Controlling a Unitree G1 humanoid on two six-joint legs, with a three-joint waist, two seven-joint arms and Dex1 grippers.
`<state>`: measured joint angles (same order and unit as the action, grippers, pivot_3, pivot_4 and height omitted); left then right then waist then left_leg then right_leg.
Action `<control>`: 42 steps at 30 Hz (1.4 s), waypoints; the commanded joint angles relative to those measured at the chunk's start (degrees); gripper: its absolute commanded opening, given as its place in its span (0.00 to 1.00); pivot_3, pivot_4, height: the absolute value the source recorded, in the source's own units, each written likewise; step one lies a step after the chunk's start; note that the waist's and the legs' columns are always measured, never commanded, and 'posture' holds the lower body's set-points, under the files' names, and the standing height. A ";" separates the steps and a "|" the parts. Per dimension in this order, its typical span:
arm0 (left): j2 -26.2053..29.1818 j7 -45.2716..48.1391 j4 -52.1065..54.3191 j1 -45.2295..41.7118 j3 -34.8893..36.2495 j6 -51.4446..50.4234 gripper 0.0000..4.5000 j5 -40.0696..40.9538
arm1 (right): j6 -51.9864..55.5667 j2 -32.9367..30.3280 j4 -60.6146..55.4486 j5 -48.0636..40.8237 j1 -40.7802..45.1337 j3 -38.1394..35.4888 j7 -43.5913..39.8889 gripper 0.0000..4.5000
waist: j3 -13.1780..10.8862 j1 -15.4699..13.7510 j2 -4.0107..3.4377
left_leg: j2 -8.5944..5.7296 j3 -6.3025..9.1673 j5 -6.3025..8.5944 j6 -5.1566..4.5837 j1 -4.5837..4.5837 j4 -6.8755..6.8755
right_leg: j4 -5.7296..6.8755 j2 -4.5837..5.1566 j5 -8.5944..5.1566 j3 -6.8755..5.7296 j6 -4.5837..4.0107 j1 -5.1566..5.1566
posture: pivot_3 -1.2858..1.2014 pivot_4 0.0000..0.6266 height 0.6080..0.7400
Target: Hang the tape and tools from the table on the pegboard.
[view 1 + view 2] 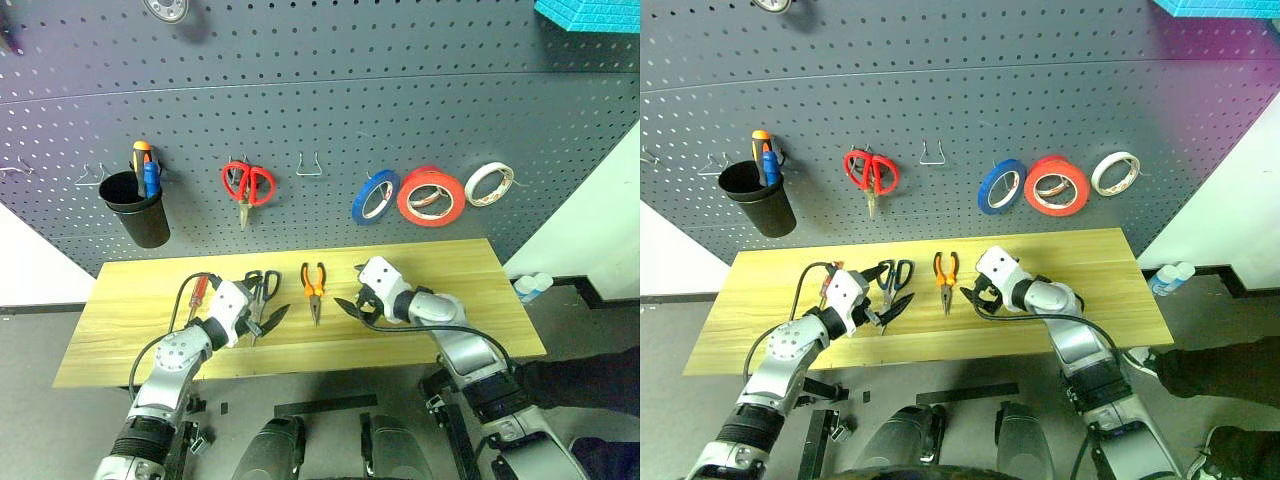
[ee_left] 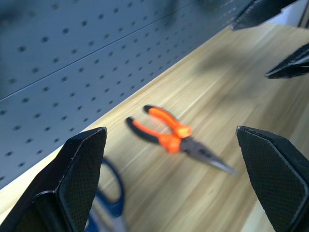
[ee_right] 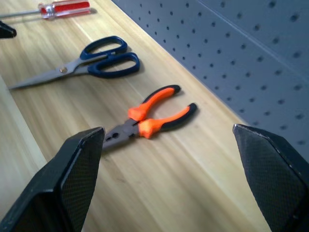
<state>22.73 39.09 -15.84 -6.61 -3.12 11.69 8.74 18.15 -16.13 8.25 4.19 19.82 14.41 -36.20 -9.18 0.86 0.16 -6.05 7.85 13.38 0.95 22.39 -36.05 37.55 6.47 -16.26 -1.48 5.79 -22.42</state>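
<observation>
My right end effector (image 1: 352,302) hangs with its fingers spread wide and empty just beside the pliers (image 1: 314,287), which lie flat on the tabletop (image 1: 470,290) between my two arms. My left end effector (image 1: 262,318) is spread and empty too, over the dark-handled scissors (image 3: 91,62), with the red-handled screwdriver (image 3: 58,9) beyond them. I judge the pliers stiff and fairly heavy for their size, the rubbery orange-and-black handles giving grip while the steel nose is slick; I would pinch across both handles near the pivot, leaving the handle loop free for a hook. On the pegboard (image 1: 330,90) the big orange-red tape roll (image 1: 431,196) already hangs between a blue roll (image 1: 375,195) and a white one (image 1: 488,184). I can read no brand or lettering anywhere.
</observation>
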 commanded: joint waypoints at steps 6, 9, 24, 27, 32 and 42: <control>2.73 2.94 -3.36 -1.81 2.71 1.83 1.00 0.96 | 14.40 11.82 5.30 -2.15 6.78 -1.50 8.25 0.99 | -0.02 0.18 -0.04 | 0.01 0.02 0.00 0.00 0.00 0.05 | 0.00 -0.01 0.00 0.01 -0.01 -0.25 | 0.50 0.26 1.00; 3.00 3.33 -3.83 -1.69 3.35 2.17 1.00 1.02 | 16.24 14.20 8.09 -3.20 8.47 -2.57 10.05 0.99 | -0.04 0.08 -0.05 | -0.01 0.02 0.00 0.00 0.01 0.05 | 0.00 0.01 0.00 0.02 -0.01 -0.26 | 0.50 0.27 1.00; 5.06 4.64 -0.65 1.46 5.74 1.05 1.00 2.03 | 15.68 23.45 29.29 -6.82 18.51 -10.27 20.71 0.99 | -0.87 1.65 -0.24 | 0.00 0.03 0.01 -0.01 0.03 0.29 | -0.04 0.09 -0.01 0.07 -0.02 -0.39 | 0.51 0.36 1.00; 5.36 4.93 0.74 2.53 5.84 0.49 1.00 2.35 | 14.66 24.32 31.35 -6.77 19.45 -10.80 21.72 0.99 | -1.38 1.70 -0.25 | 0.01 0.02 0.01 -0.01 0.03 0.34 | -0.04 0.11 -0.01 0.11 -0.03 -0.45 | 0.51 0.38 1.00; 6.35 5.71 3.66 4.37 6.38 -1.15 1.00 3.33 | 12.89 25.69 33.41 -6.81 20.31 -11.21 23.51 0.99 | -2.37 1.75 -0.23 | 0.04 0.01 0.00 0.00 0.12 0.44 | -0.03 0.11 -0.02 0.17 -0.04 -0.63 | 0.51 0.42 1.00; 8.59 6.85 9.01 7.62 7.10 -4.75 1.00 4.68 | 10.48 26.86 31.79 -6.76 19.55 -9.52 22.91 0.99 | -4.47 1.78 -0.21 | 0.07 -0.06 0.00 0.00 0.35 0.53 | -0.04 0.14 -0.03 0.24 -0.06 -0.91 | 0.52 0.49 1.00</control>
<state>30.80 45.77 -8.89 0.42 2.71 7.24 12.35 29.68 7.05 42.41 -1.56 38.50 4.18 -12.83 -13.64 2.64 -0.05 -5.97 7.79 13.38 0.95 22.79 -35.52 37.51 6.61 -16.29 -1.24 5.74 -23.35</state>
